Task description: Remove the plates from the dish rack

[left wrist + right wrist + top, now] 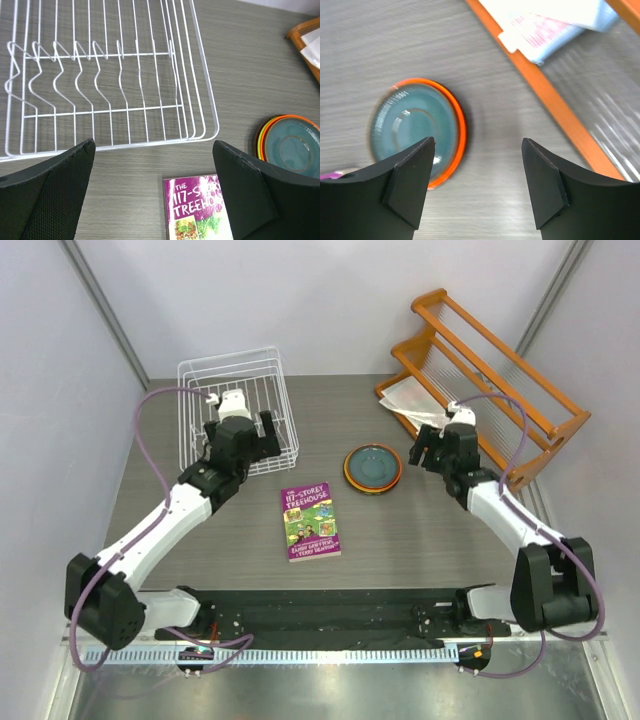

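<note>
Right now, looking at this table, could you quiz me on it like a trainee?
1. True or false: the dish rack stands empty.
2. Which plate tops the stack? A orange, B teal-blue, C lime green.
3. Which thing on the table carries a printed title?
Key: 1 true; 2 B; 3 the purple book.

Plates [374, 467] stacked flat, teal topmost; white wire dish rack [250, 380] well apart, back-left.
</note>
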You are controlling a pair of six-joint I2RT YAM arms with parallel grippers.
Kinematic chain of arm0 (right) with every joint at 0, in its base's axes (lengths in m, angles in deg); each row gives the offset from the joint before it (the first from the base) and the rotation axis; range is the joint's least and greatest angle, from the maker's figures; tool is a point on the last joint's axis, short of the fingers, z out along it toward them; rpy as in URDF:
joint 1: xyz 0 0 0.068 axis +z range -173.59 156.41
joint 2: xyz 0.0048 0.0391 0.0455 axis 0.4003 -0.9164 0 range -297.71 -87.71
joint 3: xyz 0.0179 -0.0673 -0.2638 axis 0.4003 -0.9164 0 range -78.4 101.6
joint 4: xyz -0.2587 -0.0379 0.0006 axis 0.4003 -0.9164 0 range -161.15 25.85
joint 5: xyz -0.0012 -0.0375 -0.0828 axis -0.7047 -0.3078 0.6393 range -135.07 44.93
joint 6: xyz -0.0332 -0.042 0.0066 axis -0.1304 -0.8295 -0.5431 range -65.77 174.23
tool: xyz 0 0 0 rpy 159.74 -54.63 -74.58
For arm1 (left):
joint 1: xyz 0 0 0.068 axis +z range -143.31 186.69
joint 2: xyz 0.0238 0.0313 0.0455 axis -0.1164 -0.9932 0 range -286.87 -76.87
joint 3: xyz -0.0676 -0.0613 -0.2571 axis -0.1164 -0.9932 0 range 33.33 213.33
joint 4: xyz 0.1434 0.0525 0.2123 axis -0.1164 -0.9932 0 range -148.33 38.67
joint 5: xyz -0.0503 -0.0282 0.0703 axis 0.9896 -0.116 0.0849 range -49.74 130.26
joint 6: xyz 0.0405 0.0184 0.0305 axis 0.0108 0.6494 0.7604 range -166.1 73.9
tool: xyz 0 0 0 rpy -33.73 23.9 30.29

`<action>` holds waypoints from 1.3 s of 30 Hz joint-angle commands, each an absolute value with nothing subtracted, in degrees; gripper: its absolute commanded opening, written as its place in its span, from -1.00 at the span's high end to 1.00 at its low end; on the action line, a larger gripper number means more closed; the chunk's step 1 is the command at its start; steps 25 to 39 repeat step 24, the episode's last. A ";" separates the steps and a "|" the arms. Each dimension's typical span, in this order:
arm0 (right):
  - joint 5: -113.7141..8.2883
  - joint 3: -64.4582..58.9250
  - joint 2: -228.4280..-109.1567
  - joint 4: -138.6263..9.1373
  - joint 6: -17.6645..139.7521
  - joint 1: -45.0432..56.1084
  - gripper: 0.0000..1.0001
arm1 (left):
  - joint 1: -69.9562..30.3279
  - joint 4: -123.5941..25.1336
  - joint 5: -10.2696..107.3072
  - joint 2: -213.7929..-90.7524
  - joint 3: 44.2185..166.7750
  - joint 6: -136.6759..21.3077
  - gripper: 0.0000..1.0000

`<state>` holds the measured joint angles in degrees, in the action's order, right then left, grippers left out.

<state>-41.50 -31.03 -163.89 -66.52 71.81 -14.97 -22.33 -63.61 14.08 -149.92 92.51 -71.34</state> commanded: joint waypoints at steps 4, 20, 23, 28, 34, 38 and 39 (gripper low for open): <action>-21.19 -46.66 -155.13 -44.76 63.55 -4.82 -0.51 | -22.32 -58.20 10.20 -138.58 83.36 -71.77 -0.99; -8.33 -54.23 -154.07 -37.87 61.26 -0.48 -0.51 | -22.32 -46.77 0.62 -127.15 68.14 -63.25 -0.99; -8.86 -54.06 -154.42 -37.96 61.00 -0.48 -0.51 | -22.32 -46.59 0.62 -125.65 67.60 -61.75 -0.99; -8.69 -54.06 -154.42 -38.04 61.17 -0.48 -0.52 | -22.32 -46.67 0.62 -125.30 67.69 -61.40 -0.99; -8.69 -54.06 -154.42 -38.04 61.17 -0.48 -0.52 | -22.32 -46.67 0.62 -125.30 67.69 -61.40 -0.99; -8.69 -54.06 -154.42 -38.04 61.17 -0.48 -0.52 | -22.32 -46.67 0.62 -125.30 67.69 -61.40 -0.99; -8.69 -54.06 -154.42 -38.04 61.17 -0.48 -0.52 | -22.32 -46.67 0.62 -125.30 67.69 -61.40 -0.99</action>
